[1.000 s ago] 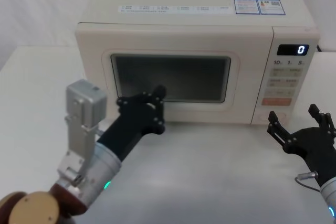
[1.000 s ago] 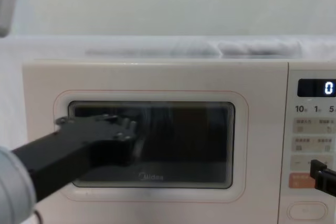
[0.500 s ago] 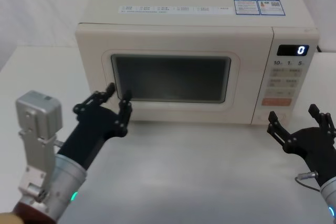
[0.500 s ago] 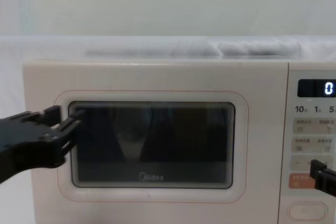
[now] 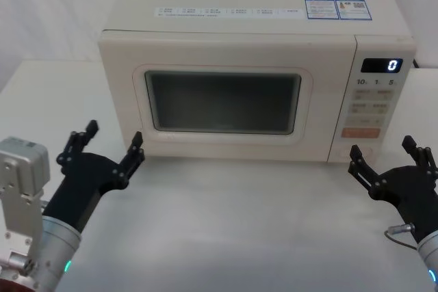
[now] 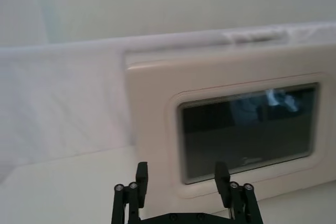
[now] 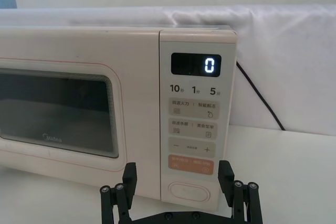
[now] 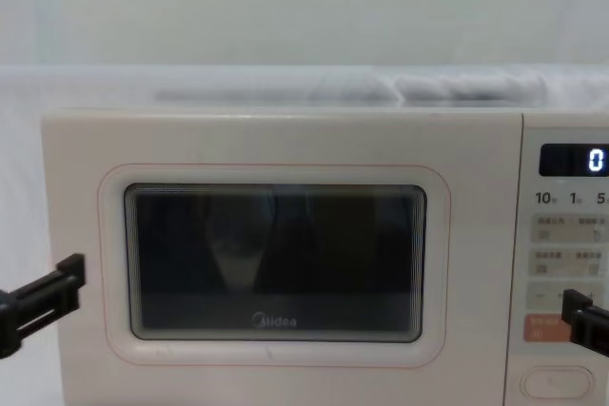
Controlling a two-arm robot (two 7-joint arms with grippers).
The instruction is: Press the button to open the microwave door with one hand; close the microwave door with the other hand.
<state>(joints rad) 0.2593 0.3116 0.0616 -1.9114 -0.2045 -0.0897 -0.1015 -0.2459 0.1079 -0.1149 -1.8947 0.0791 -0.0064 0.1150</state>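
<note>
the large cream-white microwave door (image 5: 226, 104) with its dark window sat flush shut on the white worktop (image 5: 260, 223). the black left gripper (image 5: 106, 152) hovered near its left corner, jaws apart. the black right gripper (image 5: 391, 156) hovered near the wide oval cream button (image 7: 188, 191), jaws apart.

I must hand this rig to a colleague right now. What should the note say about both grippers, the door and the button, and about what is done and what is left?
Left gripper: open, holding nothing, in the air in front of the microwave's lower left corner, not touching the door; it has drawn back from the window over the last second.
Right gripper: open, holding nothing, low in front of the control panel, short of the button.
Door: shut flush.
Display: reads 0.
Done: the door-closing push appears finished. Whether the button was pressed first cannot be told.
Left: apparently nothing but parking the arms.
</note>
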